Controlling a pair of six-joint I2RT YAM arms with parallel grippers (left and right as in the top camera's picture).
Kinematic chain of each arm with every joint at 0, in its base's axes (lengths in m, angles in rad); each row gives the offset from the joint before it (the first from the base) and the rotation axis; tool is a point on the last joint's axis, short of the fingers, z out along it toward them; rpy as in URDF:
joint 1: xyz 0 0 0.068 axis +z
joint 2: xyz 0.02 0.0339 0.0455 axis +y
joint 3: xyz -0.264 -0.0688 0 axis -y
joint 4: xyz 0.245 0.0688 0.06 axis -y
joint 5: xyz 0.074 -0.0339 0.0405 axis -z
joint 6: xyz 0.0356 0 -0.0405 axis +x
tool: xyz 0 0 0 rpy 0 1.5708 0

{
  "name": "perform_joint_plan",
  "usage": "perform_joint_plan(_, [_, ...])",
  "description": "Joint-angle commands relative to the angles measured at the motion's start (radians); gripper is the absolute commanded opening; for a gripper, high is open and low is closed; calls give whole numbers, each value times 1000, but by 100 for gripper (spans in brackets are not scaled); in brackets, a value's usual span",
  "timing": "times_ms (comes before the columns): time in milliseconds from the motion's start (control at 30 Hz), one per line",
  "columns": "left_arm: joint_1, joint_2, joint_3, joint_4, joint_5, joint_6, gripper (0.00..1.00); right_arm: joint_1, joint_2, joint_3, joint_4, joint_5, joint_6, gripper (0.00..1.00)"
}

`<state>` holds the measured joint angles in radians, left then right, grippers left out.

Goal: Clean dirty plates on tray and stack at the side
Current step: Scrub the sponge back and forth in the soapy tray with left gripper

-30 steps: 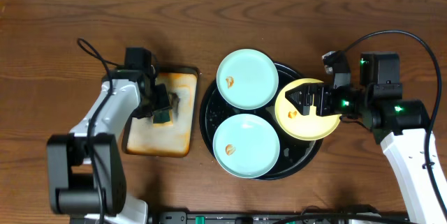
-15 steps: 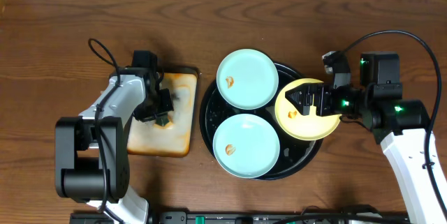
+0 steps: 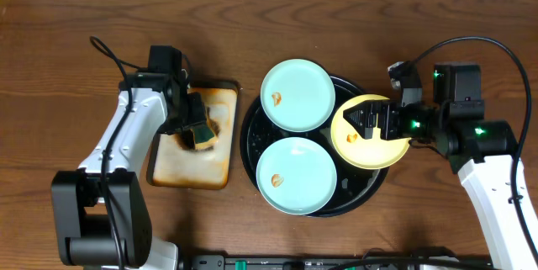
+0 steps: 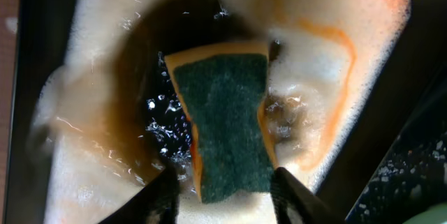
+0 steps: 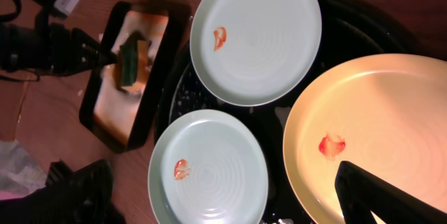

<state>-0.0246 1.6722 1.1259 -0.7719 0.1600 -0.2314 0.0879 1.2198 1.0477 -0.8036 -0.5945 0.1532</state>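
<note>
Left gripper (image 4: 225,196) straddles green sponge (image 4: 227,119) in sudsy rectangular tray (image 3: 189,167), likely soaping it (grip unclear); right gripper (image 3: 363,124) gapes over yellow plate (image 5: 377,112), 1 of 3.

Left claw (image 4: 227,197) pointing down, jaws partly apart, right claw (image 3: 353,124) reaching inward, jaws spread wide.

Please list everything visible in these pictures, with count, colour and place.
round tray: one, black, table centre
green plates: two, mint green with orange smears, on the round tray
yellow plate: one, yellow with orange smear, over the round tray's right rim
rectangular tray: one, orange-stained, left of the round tray
sponge: one, green and orange, in the rectangular tray
table: one, brown wood, underneath
left end effector: one, black, astride the sponge, grip unclear
right end effector: one, black, open, above the yellow plate
</note>
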Motion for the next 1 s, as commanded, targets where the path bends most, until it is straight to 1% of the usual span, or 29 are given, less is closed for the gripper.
perform_joint_plan(0, [-5,10,-51,39,3,10,49,-8,0,10,-1,-4,11,99])
perform_joint_plan(67, [-5,22,-82,101,-19,10,51,-8,0,10,-1,-4,11,99])
perform_joint_plan(333, [-29,111,-87,129,-18,-10,51,-8,0,10,-1,-5,11,99])
perform_joint_plan(433, [-50,145,-87,148,-18,-29,49,-8,0,10,-1,-4,11,99])
perform_joint_plan(467, [-56,151,-87,156,-18,-29,44,-8,0,10,-1,-5,11,99])
perform_joint_plan(533, [-66,153,-86,164,-18,-29,20,-8,0,10,-1,-4,11,99])
perform_joint_plan(567, [-68,151,-85,164,-18,-33,11,-8,0,10,-1,-5,11,99])
perform_joint_plan(600, [-69,147,-84,161,-18,-36,8,-8,0,10,-1,-5,11,99])
perform_joint_plan(833, [-69,128,-7,51,-18,-36,7,-8,0,10,-1,-5,11,99])
perform_joint_plan(867, [-69,122,5,33,-18,-36,10,-8,0,10,-1,-5,11,99])
perform_joint_plan(900, [-69,114,18,15,-18,-36,17,-8,0,10,-1,-5,11,99])
perform_joint_plan(933, [-69,106,24,3,-18,-36,29,-8,0,10,-1,-5,11,99])
perform_joint_plan(967, [-69,92,29,-5,-18,-36,36,-8,0,10,-1,-5,11,99])
